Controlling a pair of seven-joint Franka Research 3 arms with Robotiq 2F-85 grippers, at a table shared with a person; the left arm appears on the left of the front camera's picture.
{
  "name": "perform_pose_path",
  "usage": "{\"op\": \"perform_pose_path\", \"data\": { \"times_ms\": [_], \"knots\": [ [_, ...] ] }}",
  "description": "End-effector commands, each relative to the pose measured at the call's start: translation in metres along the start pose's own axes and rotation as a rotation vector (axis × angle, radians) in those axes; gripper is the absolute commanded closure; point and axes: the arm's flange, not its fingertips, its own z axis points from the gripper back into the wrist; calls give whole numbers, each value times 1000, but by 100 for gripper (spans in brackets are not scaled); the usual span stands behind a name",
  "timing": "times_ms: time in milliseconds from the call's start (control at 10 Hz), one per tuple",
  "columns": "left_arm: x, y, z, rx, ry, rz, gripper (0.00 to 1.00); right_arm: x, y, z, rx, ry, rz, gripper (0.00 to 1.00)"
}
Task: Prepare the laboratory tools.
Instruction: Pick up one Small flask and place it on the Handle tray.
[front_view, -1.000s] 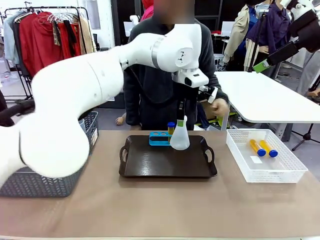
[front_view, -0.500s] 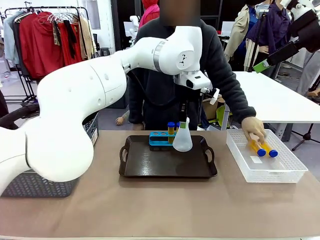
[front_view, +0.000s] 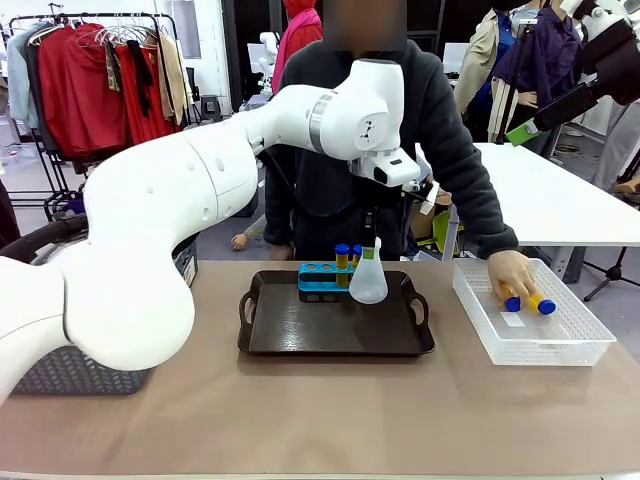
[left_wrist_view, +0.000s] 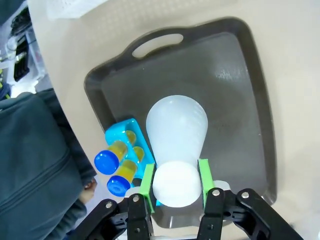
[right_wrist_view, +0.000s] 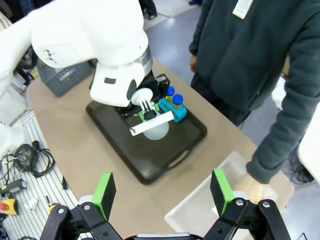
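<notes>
Four blue-capped tubes (front_view: 342, 257) of amber liquid, by our count. Two stand upright in one blue rack (front_view: 315, 279) at the far side of one dark tray (front_view: 330, 340), which sits mid-table towards the far edge. The other two lie in one white basket (front_view: 560, 350) near the table's (front_view: 300, 420) right edge, under the person's hand (front_view: 512, 275), which covers all but their capped ends.

We see one flask (front_view: 368, 282), translucent white and conical, over the far part of the tray, just beside the rack. The left hand (front_view: 372, 238) is clamped on its neck from above, a green pad on either side, hiding the mouth. We cannot tell whether the flask's base touches the tray.

The right hand (right_wrist_view: 163, 192) hangs high above the table, its fingers spread wide with nothing between them.
</notes>
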Motion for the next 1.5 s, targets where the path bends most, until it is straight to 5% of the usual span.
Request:
{"op": "perform_pose_path", "data": {
  "times_ms": [0, 800, 900, 1300, 1400],
  "knots": [
    [2, 6, -8, 6, 6, -33, 100, 1, 0, 0, 19, -25, 1, 0],
    [11, 1, -42, -113, 6, -49, 100, 1, 0, 0, 19, -25, 1, 0],
    [11, 2, -43, -116, -1, -45, 87, 1, 0, 0, 19, -25, 1, 0],
    [7, -1, -33, -120, -21, -26, 10, 1, 0, 0, 19, -25, 1, 0],
    [6, -2, -30, -120, -23, -23, 0, 1, 0, 0, 19, -25, 1, 0]
  ]
}}
